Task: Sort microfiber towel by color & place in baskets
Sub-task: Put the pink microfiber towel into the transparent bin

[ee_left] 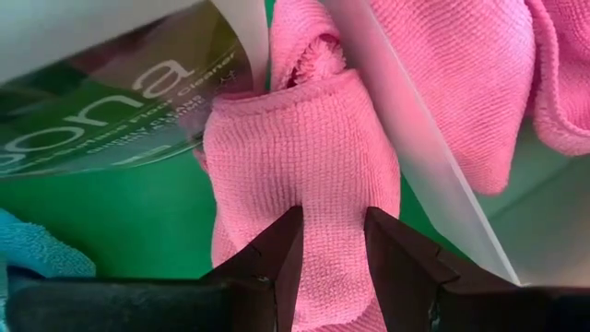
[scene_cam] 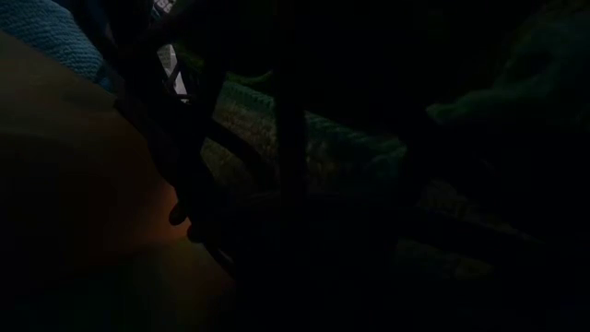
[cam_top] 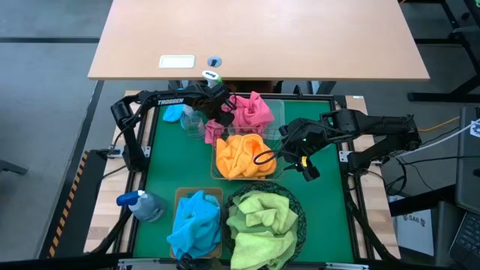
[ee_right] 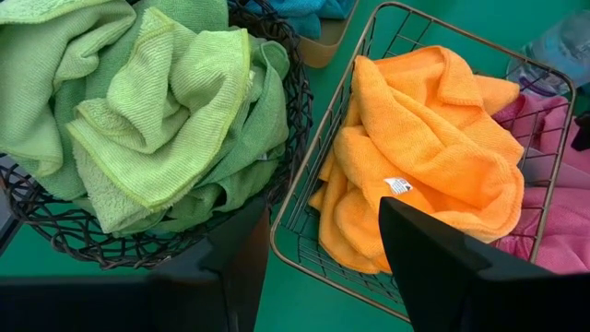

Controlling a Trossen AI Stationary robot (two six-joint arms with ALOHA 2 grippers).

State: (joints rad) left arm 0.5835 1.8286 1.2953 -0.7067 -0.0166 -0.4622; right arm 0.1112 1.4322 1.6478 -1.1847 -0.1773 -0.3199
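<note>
Low view near-black; blue towel (scene_cam: 55,37) edge-cut.

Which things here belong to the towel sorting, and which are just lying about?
Job:
- pink towel, between the left gripper's jaws
- clear basket
- orange towel in wire basket
- green towels in black basket
- blue towels in tan bin
- right gripper, open, waiting beside the wire basket

Lying about:
- spray bottle
- desk
- card

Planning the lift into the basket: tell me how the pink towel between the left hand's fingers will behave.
Pink towel looks soft and creased, so probably floppy, draping below the left hand. Its knit pile likely resists slipping. A trailing fold may snag the clear basket wall beside it.
</note>
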